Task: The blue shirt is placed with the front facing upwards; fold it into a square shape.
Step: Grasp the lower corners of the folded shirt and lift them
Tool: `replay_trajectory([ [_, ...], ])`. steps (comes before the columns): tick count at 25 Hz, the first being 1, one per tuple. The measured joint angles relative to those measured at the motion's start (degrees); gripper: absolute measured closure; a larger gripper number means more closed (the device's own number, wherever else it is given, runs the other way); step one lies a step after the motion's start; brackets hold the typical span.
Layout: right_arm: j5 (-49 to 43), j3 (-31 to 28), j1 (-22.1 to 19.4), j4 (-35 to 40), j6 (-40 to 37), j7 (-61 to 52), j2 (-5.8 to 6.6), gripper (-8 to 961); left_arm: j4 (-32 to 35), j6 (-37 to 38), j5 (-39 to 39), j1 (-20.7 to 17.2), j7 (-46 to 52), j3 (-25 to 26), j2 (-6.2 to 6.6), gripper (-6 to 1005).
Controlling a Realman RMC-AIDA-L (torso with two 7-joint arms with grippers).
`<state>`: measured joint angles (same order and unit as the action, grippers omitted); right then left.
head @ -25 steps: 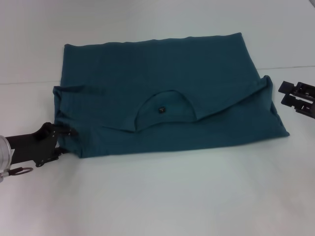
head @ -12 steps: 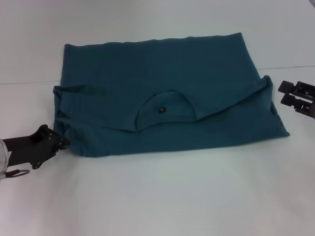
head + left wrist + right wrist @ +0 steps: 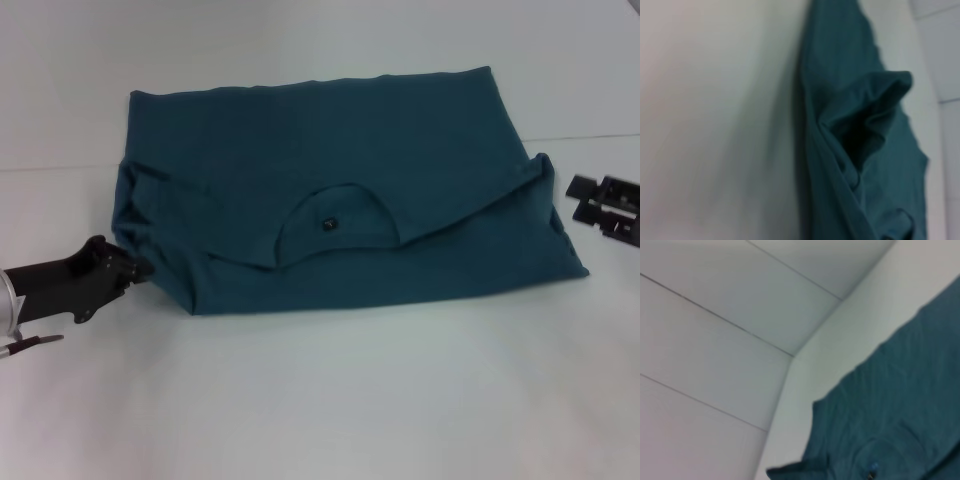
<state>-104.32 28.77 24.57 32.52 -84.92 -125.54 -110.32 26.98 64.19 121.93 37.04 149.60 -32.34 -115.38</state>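
Observation:
The blue shirt (image 3: 330, 150) lies on the white table (image 3: 350, 400), folded over on itself, plain teal side up. Its round collar with a small dark tag (image 3: 328, 224) shows in the middle. No lettering shows. My left gripper (image 3: 143, 268) is at the shirt's left front corner and is shut on the edge there, holding the cloth lifted and bunched. The left wrist view shows this raised fold (image 3: 865, 115). My right gripper (image 3: 590, 200) is held part open and empty above the table just past the shirt's right side. The right wrist view shows the shirt (image 3: 900, 410) from low down.
The white table top runs all around the shirt, with wide room in front (image 3: 350, 400). A white wall (image 3: 715, 315) stands behind the table. A seam line (image 3: 590, 138) crosses the surface at the back right.
My left gripper has moved up and to the right with the shirt's left edge, drawing the front left corner inward. My right gripper has not moved.

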Motion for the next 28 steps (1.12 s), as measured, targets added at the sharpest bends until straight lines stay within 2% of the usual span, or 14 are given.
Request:
replay_trajectory([
  [4, -5.58, 0.10, 0.93, 0.51, -0.21, -1.98, 1.65, 324, 0.08, 1.19, -0.40, -0.09, -2.58, 0.83, 0.24, 956],
  [6, -8.43, 0.15, 1.77, 0.84, -0.58, -3.12, 2.90, 324, 0.20, 1.65, -0.57, -0.06, -3.85, 0.92, 0.31, 956],
  [9, -14.10, 0.15, 3.76, 1.18, -0.70, -6.57, 5.66, 324, 0.32, 2.45, -0.86, 0.20, -5.67, 1.26, 0.36, 956],
  [11, -18.31, 0.14, 5.18, 1.55, -0.04, -9.21, 6.98, 323, 0.35, 2.52, -0.89, 0.39, -6.04, 1.34, 0.36, 956],
  [13, -21.28, -0.02, 6.26, 2.47, 0.68, -11.30, 7.68, 323, 0.35, 2.27, -0.91, 0.64, -6.05, 1.34, 0.35, 956],
  [19, -26.09, 1.27, 8.38, 9.07, 1.46, -17.92, 8.48, 323, 0.16, 1.95, -1.58, 1.26, -5.91, 1.34, -0.07, 957],
  [23, -33.38, 2.89, 11.46, 9.78, 1.53, -20.39, 9.05, 322, 0.27, 2.19, -2.49, 1.21, -5.88, 1.31, -0.10, 957],
  [28, -36.66, 4.06, 13.13, 8.33, 6.04, -18.90, 7.01, 322, 0.37, 2.20, -3.24, 0.59, -6.13, 1.31, -0.11, 957],
])
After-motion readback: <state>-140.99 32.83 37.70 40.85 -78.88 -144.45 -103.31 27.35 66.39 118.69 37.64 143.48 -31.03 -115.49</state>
